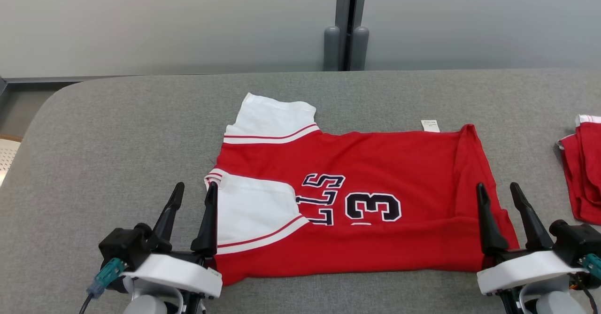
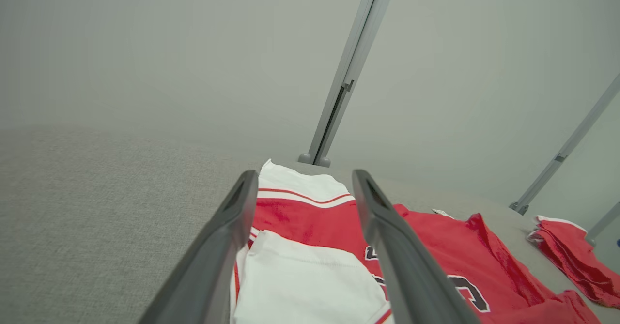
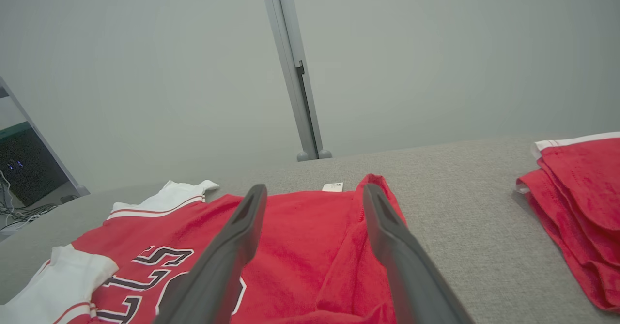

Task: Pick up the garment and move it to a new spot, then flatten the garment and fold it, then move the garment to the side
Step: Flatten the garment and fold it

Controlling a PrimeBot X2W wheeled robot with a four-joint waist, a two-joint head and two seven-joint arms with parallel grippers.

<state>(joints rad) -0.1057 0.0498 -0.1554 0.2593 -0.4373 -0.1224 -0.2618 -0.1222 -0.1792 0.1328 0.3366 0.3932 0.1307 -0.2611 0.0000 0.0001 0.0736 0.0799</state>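
Jersey (image 1: 366,164), red with white sleeves, lies flat across the middle of the grey table (image 1: 117,131), sleeve end toward the robot's left, hem end toward its right. Dark print reads sideways: letters and a 3. The print's near edge is cut off along a crease, with plain red cloth lying nearer than it. A small white tag (image 1: 430,125) pokes out at the far edge. Left gripper (image 1: 196,186) is raised above the near-left corner of the jersey, its 2 fingers spread wide with nothing between them. In the head view the inner finger overlaps the white sleeve edge, while the outer one is over bare table. The inner finger does not touch the cloth. Right gripper (image 1: 496,186) mirrors it at the near-right corner, jaws equally wide and empty. Its inner finger stands over the red hem and its outer finger just beyond the hem, over table. Both grippers point away from the robot, fingers tilted forward and up, white wrist housings close to the near table edge. Both wrist views look along the fingers across the jersey. A second red garment (image 1: 584,178) lies at the table's far right, well apart from the jersey.
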